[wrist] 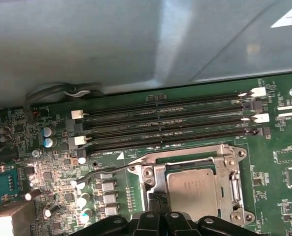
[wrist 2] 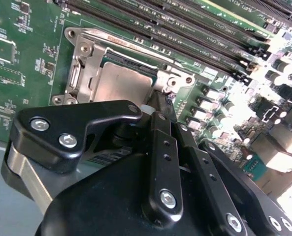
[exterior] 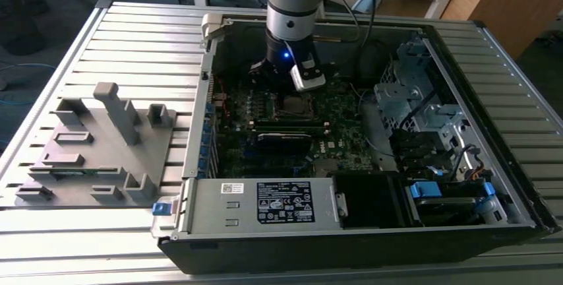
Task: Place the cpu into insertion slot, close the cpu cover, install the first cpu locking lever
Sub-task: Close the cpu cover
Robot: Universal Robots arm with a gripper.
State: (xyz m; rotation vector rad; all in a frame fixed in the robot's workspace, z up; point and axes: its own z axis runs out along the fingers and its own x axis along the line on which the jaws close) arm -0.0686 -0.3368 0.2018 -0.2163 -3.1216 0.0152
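Observation:
The cpu (wrist: 192, 191) lies flat in the socket, its dull silver top showing through the open centre of the cpu cover (wrist: 233, 177). The cover frame lies down over it. In the second wrist view the cpu (wrist 2: 117, 84) and the cover (wrist 2: 81, 66) sit just beyond my fingertips. My gripper (wrist: 154, 205) is shut, its tips together at the socket's edge, touching or just above the cover's rim (wrist 2: 173, 78). A thin wire locking lever (wrist: 106, 170) runs out from the socket's corner. In the exterior view the gripper (exterior: 295, 95) hangs over the socket (exterior: 296, 105) inside the computer case.
Several long memory slots (wrist: 170, 125) run beside the socket, with capacitors (wrist: 84, 201) near the lever's end. The case wall (exterior: 204, 94) and drive cages (exterior: 422, 110) enclose the board. A grey parts fixture (exterior: 97, 146) stands on the table at the exterior view's left.

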